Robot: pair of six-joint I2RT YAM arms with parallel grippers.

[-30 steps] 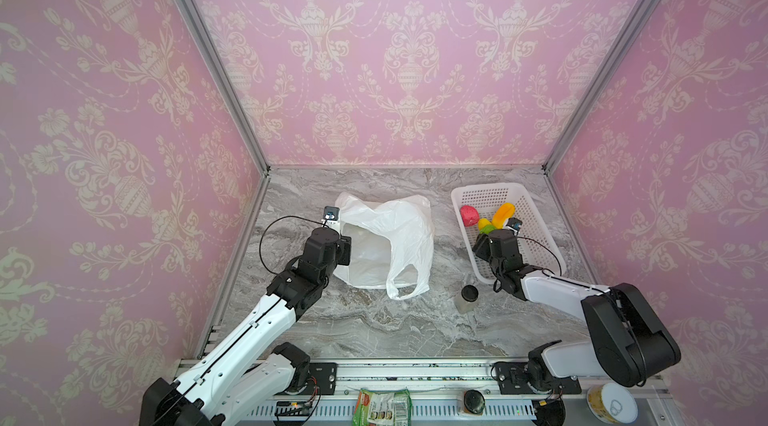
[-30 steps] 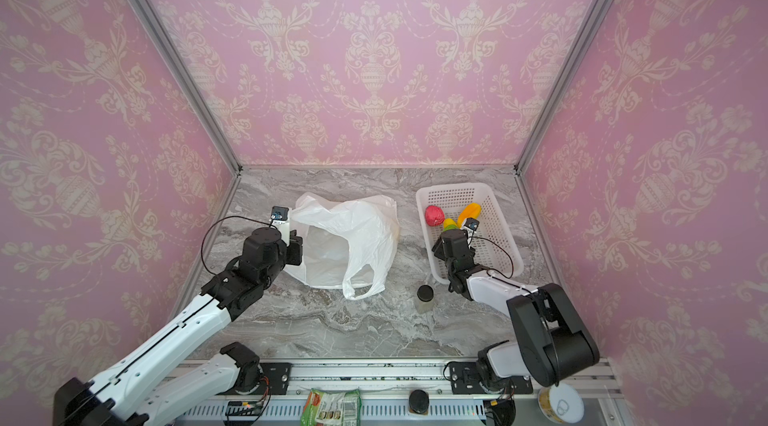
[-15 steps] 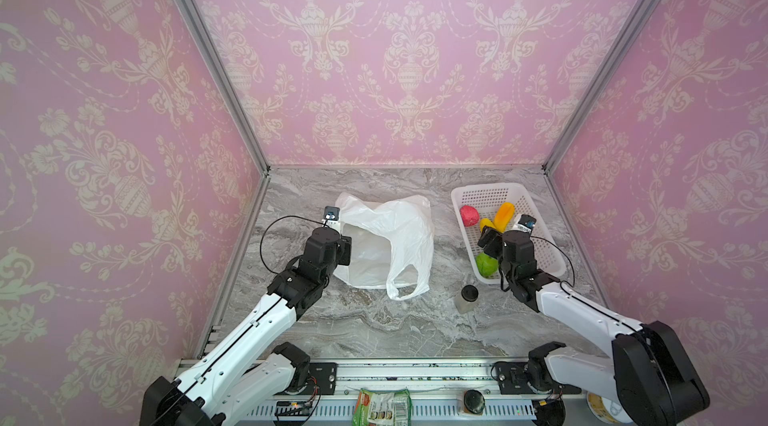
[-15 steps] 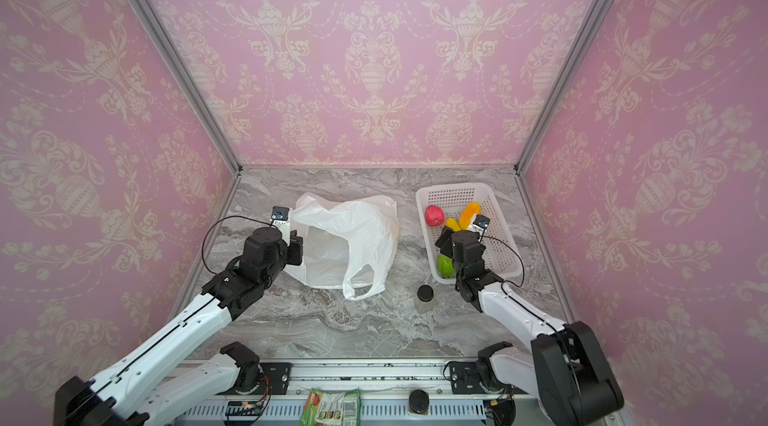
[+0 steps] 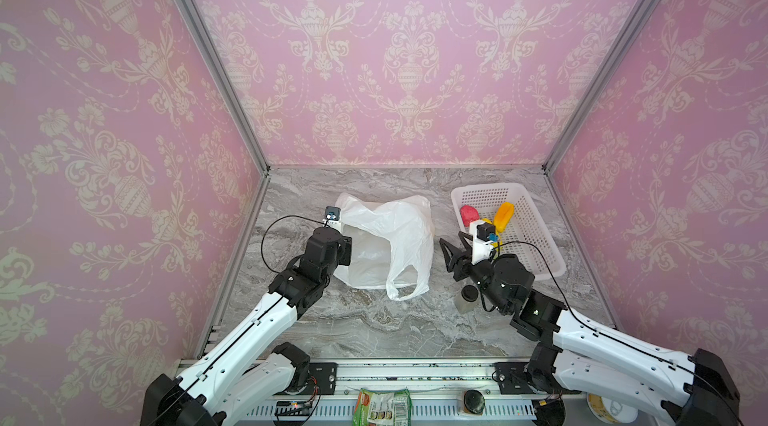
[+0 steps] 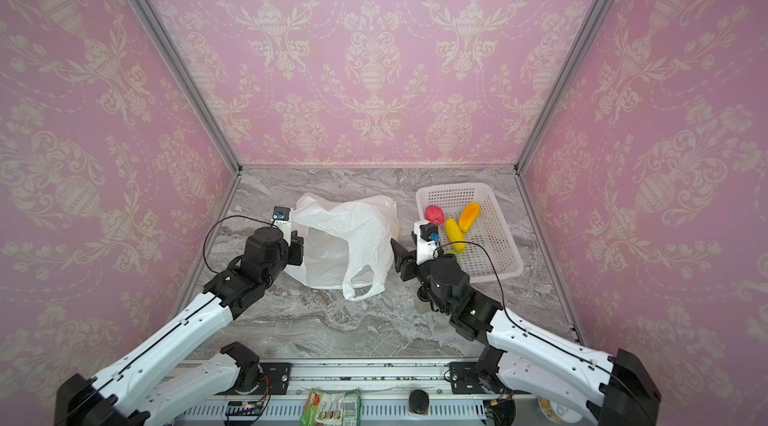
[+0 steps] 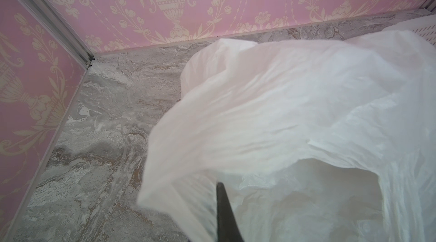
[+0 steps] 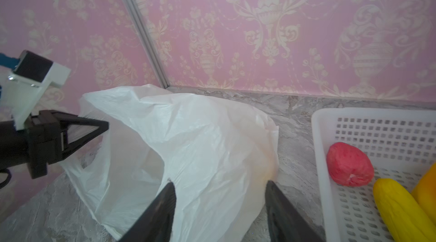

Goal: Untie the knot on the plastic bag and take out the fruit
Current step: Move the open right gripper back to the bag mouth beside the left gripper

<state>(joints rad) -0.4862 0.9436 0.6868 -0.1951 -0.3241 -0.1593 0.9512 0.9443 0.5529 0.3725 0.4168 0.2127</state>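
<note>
Right gripper [image 8: 219, 183] just added to the fruit [image 5: 468, 214] in the basket [image 5: 536, 237] on the right and swung back left to the plastic bag [image 5: 390, 237] mid-table, jaws partly open and empty, while left gripper [image 8: 101, 127] still pinches its rim open, so next grab's probably coming.

You're looking at the plastic bag [image 5: 390, 237], thin milky white with a faint peach tint on one side, next to a white basket [image 5: 490, 188] patterned with a grid of holes. Its colours: a pink-red fruit [image 6: 434, 214], a yellow fruit [image 6: 454, 235], an orange fruit [image 6: 469, 216]. Round you, pink wallpaper [image 5: 411, 50] with cream urn-and-vine damask, and a grey-veined marble table [image 5: 374, 328].
</note>
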